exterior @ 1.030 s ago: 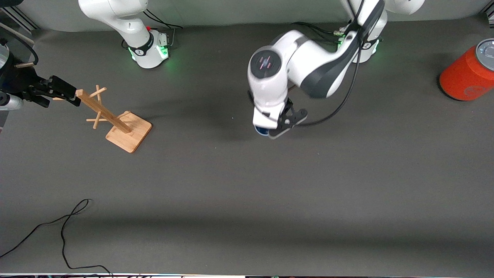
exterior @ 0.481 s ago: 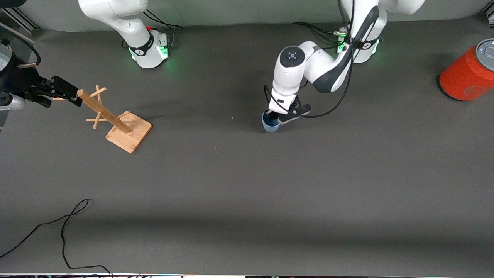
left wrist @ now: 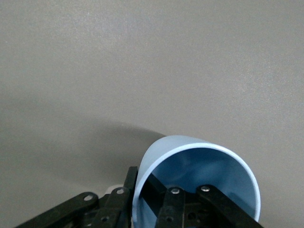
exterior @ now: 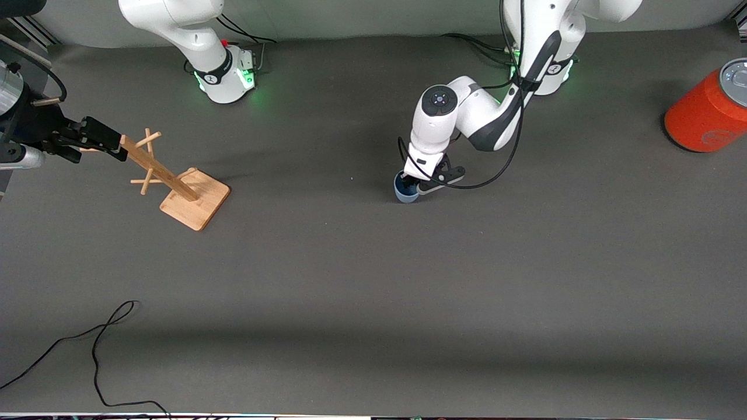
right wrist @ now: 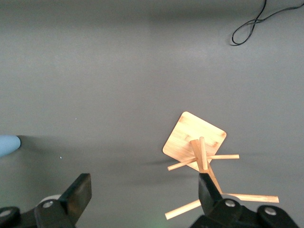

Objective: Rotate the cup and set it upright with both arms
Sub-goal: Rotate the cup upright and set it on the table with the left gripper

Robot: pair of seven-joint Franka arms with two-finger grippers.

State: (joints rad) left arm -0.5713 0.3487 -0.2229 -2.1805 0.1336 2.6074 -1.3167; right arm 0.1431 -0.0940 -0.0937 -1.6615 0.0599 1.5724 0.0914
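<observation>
The light-blue cup [exterior: 404, 193] stands mouth up at the table's middle, on the table or just above it. My left gripper [exterior: 415, 185] is shut on its rim from above. In the left wrist view the cup [left wrist: 204, 164] shows its open mouth, and the left gripper [left wrist: 142, 184] has one finger inside the wall and one outside. My right gripper [exterior: 105, 143] is open at the right arm's end of the table, by the top of the wooden rack's post. The right wrist view shows the right gripper [right wrist: 145, 192] with fingers wide apart and the cup [right wrist: 7, 145] at the edge.
A wooden peg rack [exterior: 195, 199] leans on its square base, also seen in the right wrist view [right wrist: 194, 137]. A large orange-red can [exterior: 709, 111] lies at the left arm's end. A black cable [exterior: 93, 344] loops near the front edge.
My left arm has come down toward the table with the cup and now holds it low, mouth up. My right gripper has barely shifted by the rack.
</observation>
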